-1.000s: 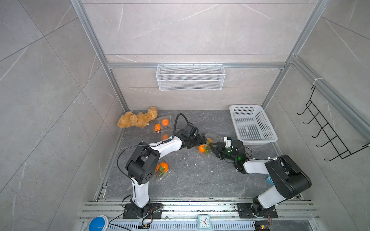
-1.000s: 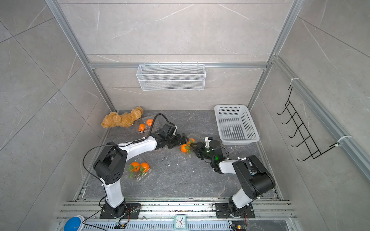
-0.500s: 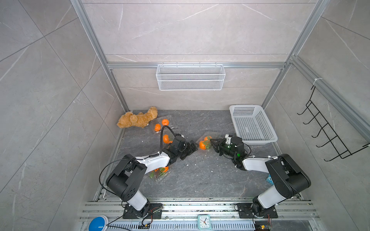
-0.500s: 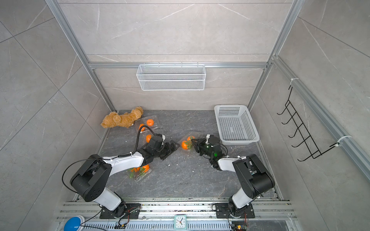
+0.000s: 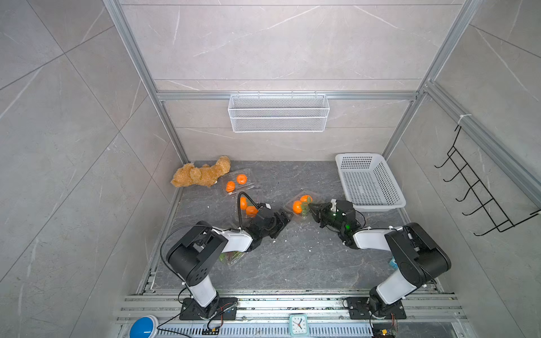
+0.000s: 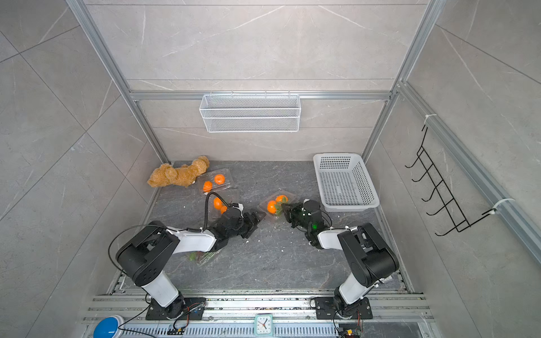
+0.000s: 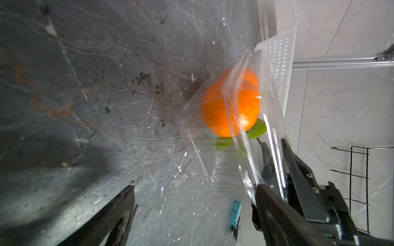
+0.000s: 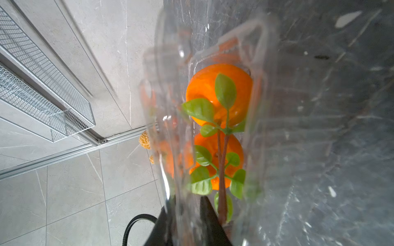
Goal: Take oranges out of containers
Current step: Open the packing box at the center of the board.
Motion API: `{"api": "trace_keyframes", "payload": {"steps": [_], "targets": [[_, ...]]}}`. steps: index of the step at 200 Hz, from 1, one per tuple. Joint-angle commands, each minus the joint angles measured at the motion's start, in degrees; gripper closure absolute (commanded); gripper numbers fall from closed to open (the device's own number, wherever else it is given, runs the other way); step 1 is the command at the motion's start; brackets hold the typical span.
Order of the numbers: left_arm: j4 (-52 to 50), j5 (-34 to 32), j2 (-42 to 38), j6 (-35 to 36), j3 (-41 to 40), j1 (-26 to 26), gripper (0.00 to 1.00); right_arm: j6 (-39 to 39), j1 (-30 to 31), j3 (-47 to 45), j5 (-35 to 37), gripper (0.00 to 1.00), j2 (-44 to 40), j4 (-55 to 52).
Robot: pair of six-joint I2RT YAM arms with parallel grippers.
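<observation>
right hand pinches a box, left hand open beside it

in both top views the right hand (image 5: 312,208) meets the edge of the right box (image 5: 288,204). this box is held above the counter (image 5: 292,263) near the white basket (image 5: 369,181) and has two oranges (image 5: 297,207) inside. the left hand (image 5: 283,223) is just beside the box, on its other side. only these views show the other boxes. the far box (image 5: 248,187) lies next to the bear (image 5: 202,175) and the mid box (image 5: 259,197) lies behind the left hand, each with two oranges. the near box (image 5: 232,259) is mostly hidden under the left arm. a clock (image 5: 298,324) shows here too, its digits too small to read.

the left wrist view tells more about the grip. the left hand (image 7: 195,191) has its jaws wide apart, with only counter between them. the fingers (image 7: 296,168) of the right hand stand close together, with a clear wall of the right box between them. if this wall is lid or tray, i cannot tell.

the right wrist view shows clearly the green leaves (image 8: 225,89) and stems on both oranges, seen through blurred plastic.
</observation>
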Motion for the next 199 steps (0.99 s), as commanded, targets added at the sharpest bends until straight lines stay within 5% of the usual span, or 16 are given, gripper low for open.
{"api": "trace_keyframes", "payload": {"steps": [1,199], "targets": [[7.2,-1.2,2.1,-3.7,0.1,-0.1,0.11,1.5,0.3,-0.1,0.8,0.78,-0.6,0.9],[12.9,-4.5,3.6,-6.2,-2.3,-1.0,0.12,2.3,0.3,-1.8,0.5,0.81,-0.1,4.0]]}}
